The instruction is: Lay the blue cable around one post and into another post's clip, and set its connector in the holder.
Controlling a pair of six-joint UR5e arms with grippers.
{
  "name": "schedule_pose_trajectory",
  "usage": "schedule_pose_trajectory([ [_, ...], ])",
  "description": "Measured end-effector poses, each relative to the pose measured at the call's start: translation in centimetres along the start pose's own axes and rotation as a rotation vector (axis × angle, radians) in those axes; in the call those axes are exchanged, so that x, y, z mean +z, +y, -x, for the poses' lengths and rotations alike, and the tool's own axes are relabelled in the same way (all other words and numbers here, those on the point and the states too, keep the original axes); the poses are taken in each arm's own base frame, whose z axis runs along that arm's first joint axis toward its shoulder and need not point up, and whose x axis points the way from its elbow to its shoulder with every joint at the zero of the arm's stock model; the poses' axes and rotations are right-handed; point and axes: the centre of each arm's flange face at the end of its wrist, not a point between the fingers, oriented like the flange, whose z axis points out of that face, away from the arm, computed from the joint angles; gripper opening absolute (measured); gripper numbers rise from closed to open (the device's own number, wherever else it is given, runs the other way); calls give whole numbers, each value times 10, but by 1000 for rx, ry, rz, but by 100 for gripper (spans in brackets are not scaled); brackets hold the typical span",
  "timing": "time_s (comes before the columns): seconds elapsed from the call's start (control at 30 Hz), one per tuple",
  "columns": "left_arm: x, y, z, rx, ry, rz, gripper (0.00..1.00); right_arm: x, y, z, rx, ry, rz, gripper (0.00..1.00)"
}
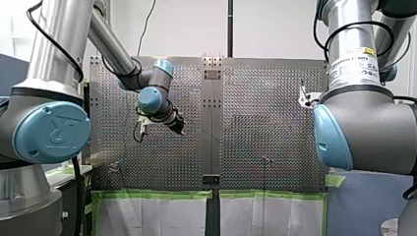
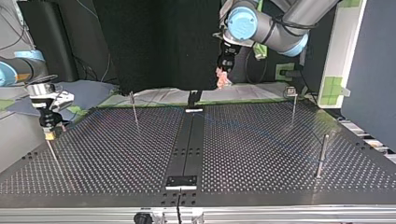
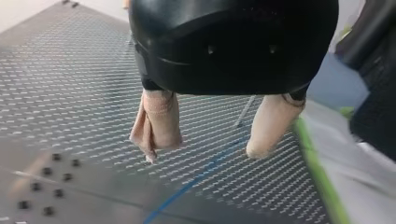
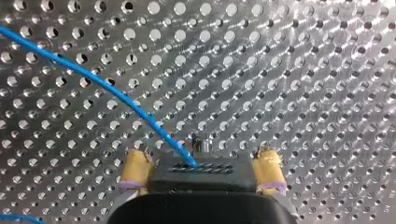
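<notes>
In the right wrist view a black connector (image 4: pixel 201 173) fills the gap between the two yellow pads of my right gripper (image 4: pixel 201 161), which is shut on it. The blue cable (image 4: pixel 98 80) leaves the connector and curves away over the perforated plate. At the top view's left, my right gripper (image 2: pixel 48 134) hangs low over the plate's edge. My left gripper (image 3: pixel 205 151) has beige pads, stands open and holds nothing. A stretch of blue cable (image 3: pixel 201 175) lies on the plate under it. In the top view my left gripper (image 2: pixel 223 79) hangs high over the far edge.
Thin posts rise from the plate: one at the far left (image 2: pixel 134 109), one with a clip head at the far right (image 2: pixel 293 105), one nearer at the right (image 2: pixel 321 156). A dark centre strip (image 2: pixel 187 149) splits the plate. Green tape (image 1: pixel 152 194) lines one edge.
</notes>
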Motion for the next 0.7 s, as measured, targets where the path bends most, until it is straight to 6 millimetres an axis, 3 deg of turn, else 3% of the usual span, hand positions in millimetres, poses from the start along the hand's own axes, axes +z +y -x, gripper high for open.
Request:
schedule_pose_trajectory([
  [0.23,-5,7,-33,-1,20,6,100,0,2,0,1,4,2,100],
  [0.7,-28,23,-79,-6,20,18,100,2,4,-5,1,9,3,100],
])
